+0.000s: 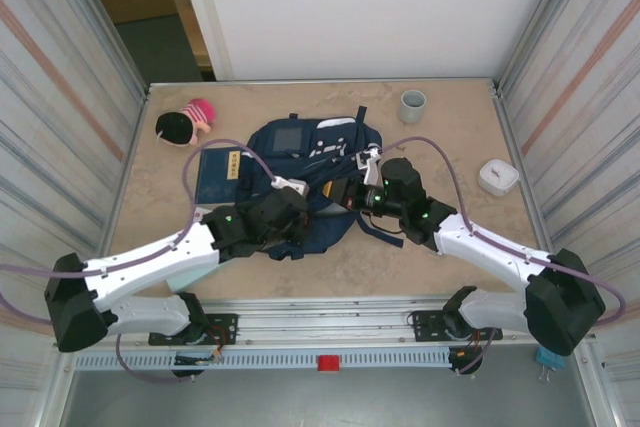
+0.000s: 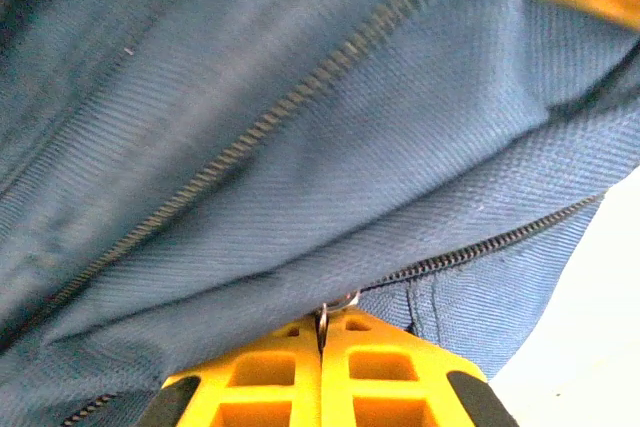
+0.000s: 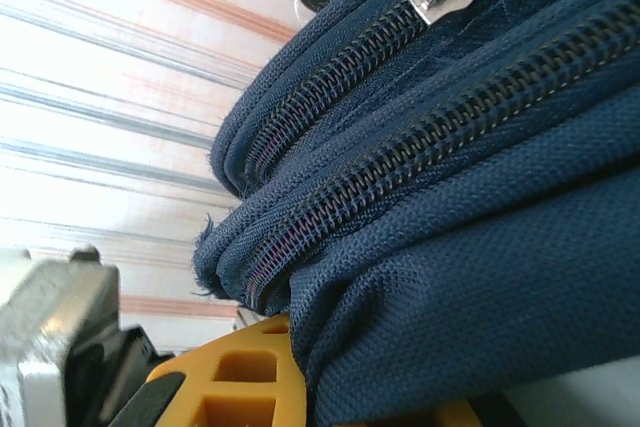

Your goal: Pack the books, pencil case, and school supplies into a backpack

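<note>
Closest in, your left gripper (image 2: 322, 339) is pinched shut on the zipper pull (image 2: 323, 315) at the 7 o'clock side of the mid-table backpack (image 1: 295, 159), with the zipper track (image 2: 490, 242) running toward 2 o'clock in the left wrist view, and your right gripper (image 3: 350, 399) is clamped on backpack fabric at the middle.

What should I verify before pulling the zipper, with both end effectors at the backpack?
1. Left end effector has the zipper pull: ok, the metal ring sits between its shut fingers.
2. Right end effector braces the backpack: ok, it is shut with fabric at the bag's middle pinched.
3. Zipper open for packing: not ok, the teeth are meshed shut.
4. Which zipper track the pull belongs to: cannot tell.
5. Book ready to load: ok, it lies flat on the table left of the backpack, unpacked.
</note>
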